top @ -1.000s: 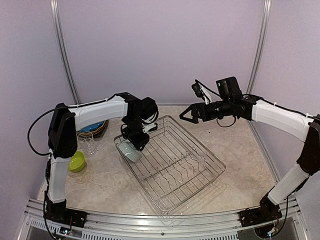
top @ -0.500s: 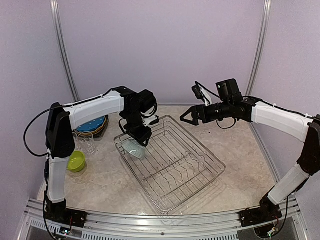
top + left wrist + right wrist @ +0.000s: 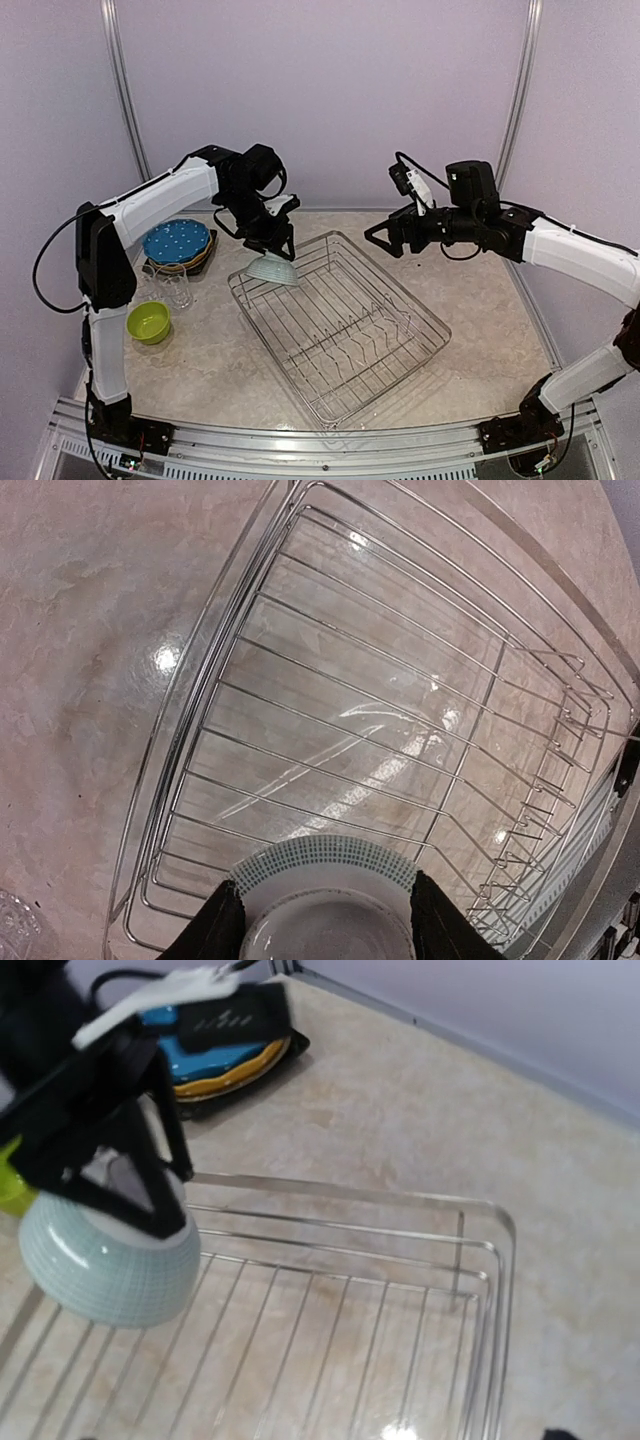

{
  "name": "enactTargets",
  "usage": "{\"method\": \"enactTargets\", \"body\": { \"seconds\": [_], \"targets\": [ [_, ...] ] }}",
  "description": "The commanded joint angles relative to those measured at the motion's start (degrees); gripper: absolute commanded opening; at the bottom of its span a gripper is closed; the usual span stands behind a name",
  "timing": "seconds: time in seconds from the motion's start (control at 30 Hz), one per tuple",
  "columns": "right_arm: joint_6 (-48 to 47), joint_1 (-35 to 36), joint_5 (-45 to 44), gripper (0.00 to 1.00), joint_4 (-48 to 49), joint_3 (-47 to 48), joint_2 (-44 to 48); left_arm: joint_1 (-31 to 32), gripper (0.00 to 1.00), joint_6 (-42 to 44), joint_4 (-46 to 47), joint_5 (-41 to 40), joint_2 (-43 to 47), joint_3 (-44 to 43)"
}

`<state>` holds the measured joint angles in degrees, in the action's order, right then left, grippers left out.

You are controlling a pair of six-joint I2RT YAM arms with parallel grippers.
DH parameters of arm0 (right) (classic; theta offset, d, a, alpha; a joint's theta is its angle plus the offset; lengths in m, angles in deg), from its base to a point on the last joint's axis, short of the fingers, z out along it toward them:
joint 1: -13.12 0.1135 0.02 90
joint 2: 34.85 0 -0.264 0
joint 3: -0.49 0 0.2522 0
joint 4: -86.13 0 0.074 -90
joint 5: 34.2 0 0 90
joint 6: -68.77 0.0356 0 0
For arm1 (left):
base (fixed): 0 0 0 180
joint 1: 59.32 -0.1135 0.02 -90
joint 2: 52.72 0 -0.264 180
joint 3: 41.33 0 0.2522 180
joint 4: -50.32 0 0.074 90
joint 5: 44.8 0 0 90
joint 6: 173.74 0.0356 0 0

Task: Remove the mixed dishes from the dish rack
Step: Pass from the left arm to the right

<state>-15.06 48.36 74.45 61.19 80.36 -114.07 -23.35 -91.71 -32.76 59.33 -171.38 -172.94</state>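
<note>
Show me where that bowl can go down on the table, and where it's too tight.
Bare table lies between the lime bowl and the dish rack. Another wide patch runs from the rack's right side to the right wall. Crowded: the far-left corner, where plate stack, glass and lime bowl sit close together.

The bottom edge of the left wrist view cuts off the pale-blue bowl [image 3: 325, 900], and a glass [image 3: 12, 925] is a mere sliver at lower left. In the right wrist view the left edge clips the lime bowl [image 3: 6, 1185]; the left claw [image 3: 110, 1205] hides part of the plate stack [image 3: 240, 1060], upper left.
</note>
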Motion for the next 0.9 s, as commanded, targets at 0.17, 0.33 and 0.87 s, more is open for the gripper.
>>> {"method": "enactTargets", "body": {
  "seconds": [0.17, 0.33, 0.87],
  "targets": [
    [-13.71, 10.58, -16.02, 0.93, 7.6, -4.17, 1.88, -3.62, 0.22, -7.59, 2.26, 12.65, 3.15, -3.65],
    [-19.36, 15.0, -23.77, 0.91, 12.34, -6.14, 0.45, -4.41, 0.22, -10.22, 3.2, 16.87, 3.25, -3.65],
    [-31.94, 23.78, -33.34, 0.85, 22.86, -6.66, -6.92, -4.77, 0.22, -17.08, 6.93, 24.74, 3.54, -3.49]
  ]
}}
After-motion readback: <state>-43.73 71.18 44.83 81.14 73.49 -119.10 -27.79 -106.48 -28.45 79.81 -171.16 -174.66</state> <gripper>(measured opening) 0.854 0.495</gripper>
